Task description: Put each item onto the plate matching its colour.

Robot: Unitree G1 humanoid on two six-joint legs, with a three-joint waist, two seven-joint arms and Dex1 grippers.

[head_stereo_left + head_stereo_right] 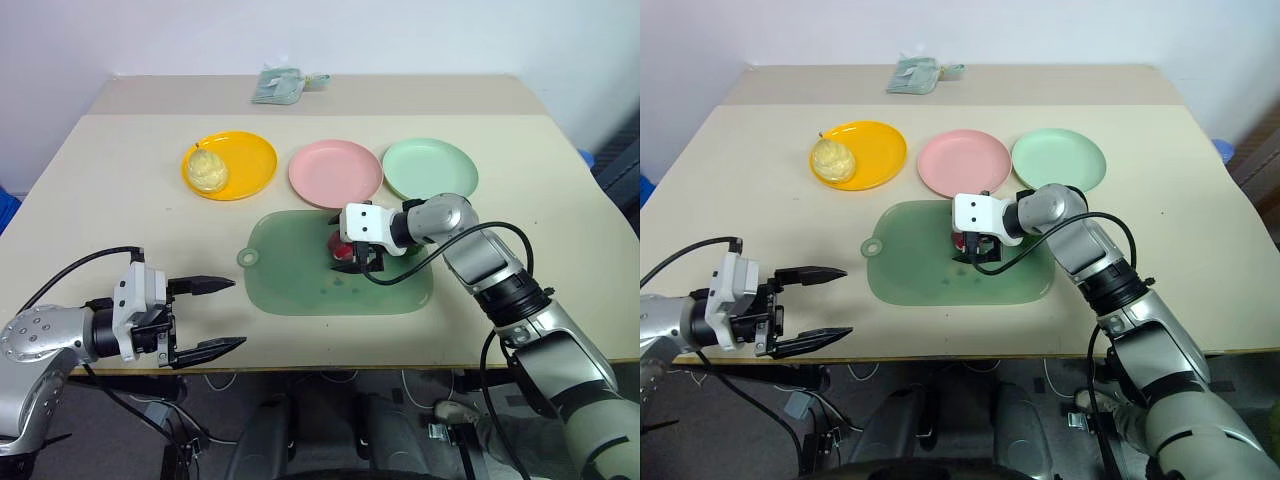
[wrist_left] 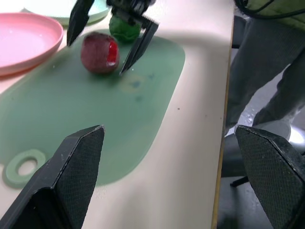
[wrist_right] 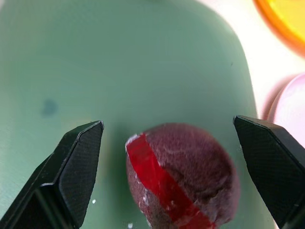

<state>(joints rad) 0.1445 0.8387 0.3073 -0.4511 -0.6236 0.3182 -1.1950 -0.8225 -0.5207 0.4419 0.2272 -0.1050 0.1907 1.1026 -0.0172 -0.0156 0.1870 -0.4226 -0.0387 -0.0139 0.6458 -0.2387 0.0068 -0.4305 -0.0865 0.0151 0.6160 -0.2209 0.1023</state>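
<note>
While the pear [image 1: 207,167] sits on the yellow plate [image 1: 245,160] at upper left, the red item [image 3: 183,174] lies on the mat [image 1: 300,285] mid-frame, straddled untouched by the right gripper [image 1: 356,262], jaws spread. The left gripper [image 1: 212,318], lower left, is held wide and empty.

Couldn't make out much of the bumpy green ball [image 2: 125,28], mostly tucked behind the right claw [image 2: 110,42] and cut down to a sliver past the dark red item [image 3: 183,174]. Same red item half covered by that claw from the head view. Pink plate [image 3: 289,110] and orange-yellow plate [image 3: 285,16] chopped off by the frame edge. Crumpled pale packet [image 1: 283,84] at the counter's far edge too small to identify.
</note>
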